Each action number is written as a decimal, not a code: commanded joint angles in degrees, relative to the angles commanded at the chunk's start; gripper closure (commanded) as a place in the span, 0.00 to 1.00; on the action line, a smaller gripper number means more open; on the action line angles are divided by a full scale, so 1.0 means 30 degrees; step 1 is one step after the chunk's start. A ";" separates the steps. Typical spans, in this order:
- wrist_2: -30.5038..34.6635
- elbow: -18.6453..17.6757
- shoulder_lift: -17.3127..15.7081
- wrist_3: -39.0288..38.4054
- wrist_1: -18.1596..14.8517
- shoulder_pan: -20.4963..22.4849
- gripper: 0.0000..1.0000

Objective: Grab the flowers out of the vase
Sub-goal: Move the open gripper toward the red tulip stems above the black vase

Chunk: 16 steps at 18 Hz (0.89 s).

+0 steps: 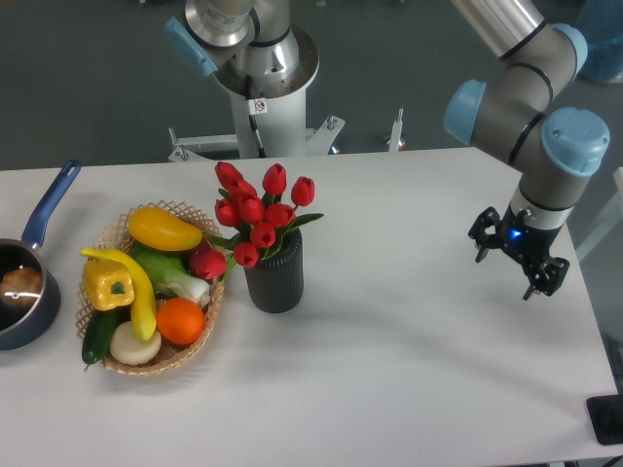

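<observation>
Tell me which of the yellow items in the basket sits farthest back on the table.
The plump yellow squash-like vegetable at the basket's rear rim. The yellow bell pepper and the long curved yellow piece both lie nearer the front.

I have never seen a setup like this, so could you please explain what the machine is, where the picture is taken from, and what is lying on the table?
This is one picture from a fixed camera looking down at a white table from the front. The grey and blue jointed machine on the right is a robot arm; its base stands behind the table. At the arm's end is a small black gripper with two fingers. It hangs above the table's right side and holds nothing; whether the fingers are open is hard to tell from here. Near the middle stands a dark ribbed vase with red flowers in it. To its left is a woven basket of vegetables and fruit, and at the far left edge a blue saucepan. The flowers are still in the vase, well apart from the gripper.
</observation>
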<state>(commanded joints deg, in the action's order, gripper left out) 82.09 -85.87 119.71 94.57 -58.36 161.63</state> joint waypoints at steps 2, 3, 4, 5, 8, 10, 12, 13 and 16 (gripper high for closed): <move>0.0000 -0.0087 0.0000 -0.0001 0.0000 -0.0089 0.00; 0.0000 -0.0117 0.0000 -0.0030 0.0000 -0.0147 0.00; -0.0029 -0.0117 0.0058 -0.0088 0.0029 -0.0322 0.00; -0.0377 -0.0059 0.0088 -0.0263 0.0058 -0.0352 0.00; -0.1406 -0.0612 -0.0028 -0.1026 0.0176 -0.0294 0.00; -0.1464 -0.0906 -0.0146 -0.1026 0.0263 -0.0265 0.00; -0.1494 -0.1490 -0.0554 -0.0823 0.0322 -0.0178 0.00; -0.1494 -0.2132 -0.0760 -0.0822 0.0322 -0.0090 0.00; -0.2309 -0.3863 -0.1696 -0.0937 0.0293 -0.0089 0.00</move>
<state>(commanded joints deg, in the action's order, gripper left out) 75.16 -97.46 114.62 91.76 -57.48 161.37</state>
